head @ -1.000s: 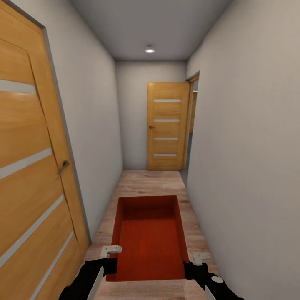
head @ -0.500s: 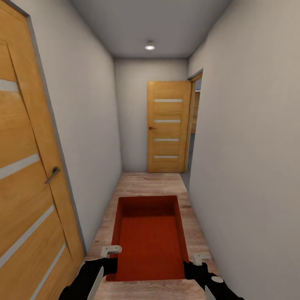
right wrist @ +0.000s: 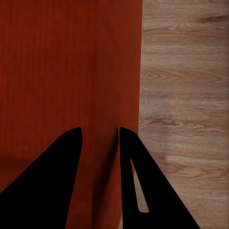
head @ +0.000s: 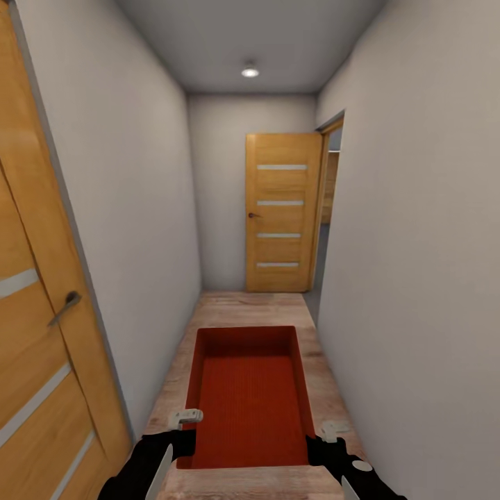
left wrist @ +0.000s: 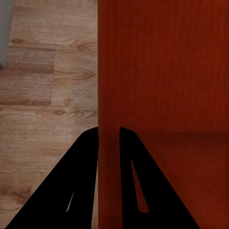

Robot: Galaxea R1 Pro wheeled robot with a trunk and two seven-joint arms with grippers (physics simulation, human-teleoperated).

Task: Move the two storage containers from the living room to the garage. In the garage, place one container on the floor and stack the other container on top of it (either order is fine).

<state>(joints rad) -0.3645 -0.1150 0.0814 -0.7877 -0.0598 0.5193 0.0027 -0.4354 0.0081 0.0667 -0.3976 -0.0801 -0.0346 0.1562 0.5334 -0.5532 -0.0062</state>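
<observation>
You're in a narrow corridor with the far wooden door (head: 281, 212) ahead and an open doorway (head: 328, 201) at far right. The storage container (head: 250, 396) hangs over the plank floor (head: 250, 309), long axis pointing down the hall. Your left gripper (left wrist: 109, 136) pinches its left wall, your right gripper (right wrist: 100, 133) its right wall.

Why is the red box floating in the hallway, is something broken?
Nothing looks broken. The storage container sits level and empty, off the wood floor because the left gripper and right gripper each pinch a side wall. The door at the far end stands open.
</observation>
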